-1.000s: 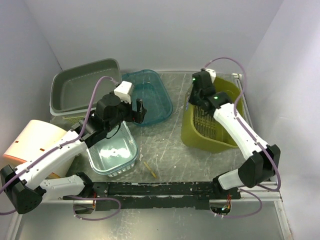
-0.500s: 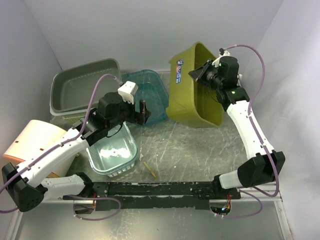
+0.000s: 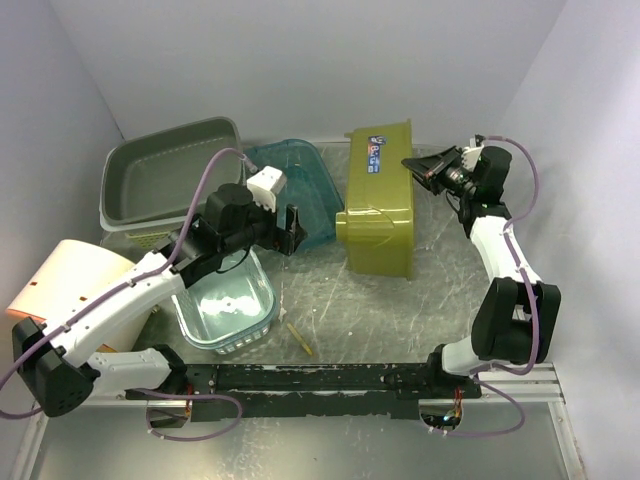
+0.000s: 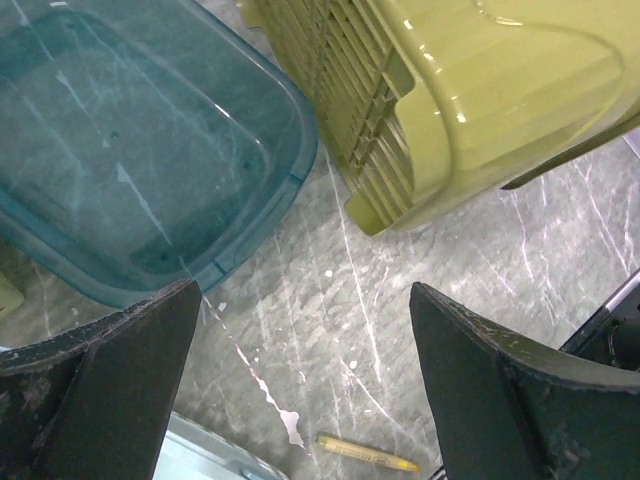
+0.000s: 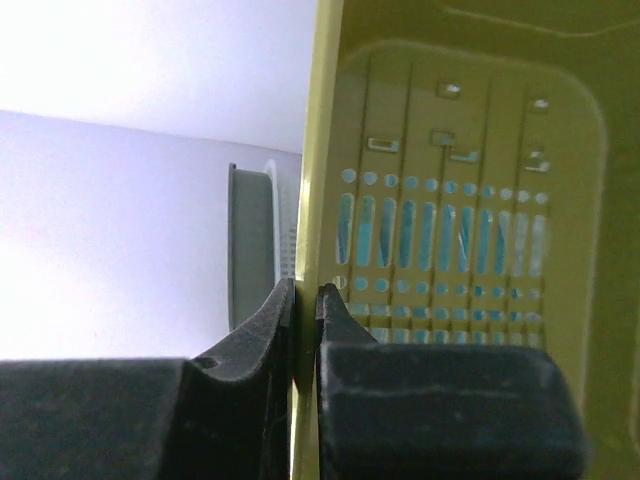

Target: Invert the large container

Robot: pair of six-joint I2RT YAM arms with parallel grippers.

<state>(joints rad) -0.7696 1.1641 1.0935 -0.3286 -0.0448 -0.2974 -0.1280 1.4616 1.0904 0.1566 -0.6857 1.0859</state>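
The large container is an olive-green slotted basket (image 3: 380,200). It lies tipped on its side at the middle of the table, with its opening toward the right. My right gripper (image 3: 415,165) is shut on its rim; in the right wrist view the fingertips (image 5: 305,300) pinch the thin green wall (image 5: 450,250). My left gripper (image 3: 290,232) is open and empty. It hovers over bare table just left of the basket. The left wrist view shows the basket's slotted base and side (image 4: 480,90) beyond the spread fingers (image 4: 300,400).
A teal tub (image 3: 300,190) sits close to the basket's left side (image 4: 130,150). A grey tub (image 3: 165,175) stands at the back left. A clear container (image 3: 228,305) is at the front left. A yellow pencil (image 3: 300,338) lies on the table (image 4: 365,453). A peach object (image 3: 65,280) is at the far left.
My right gripper has lifted the basket from upright at the right and swung it over leftward onto its side. My left gripper has shifted slightly right.
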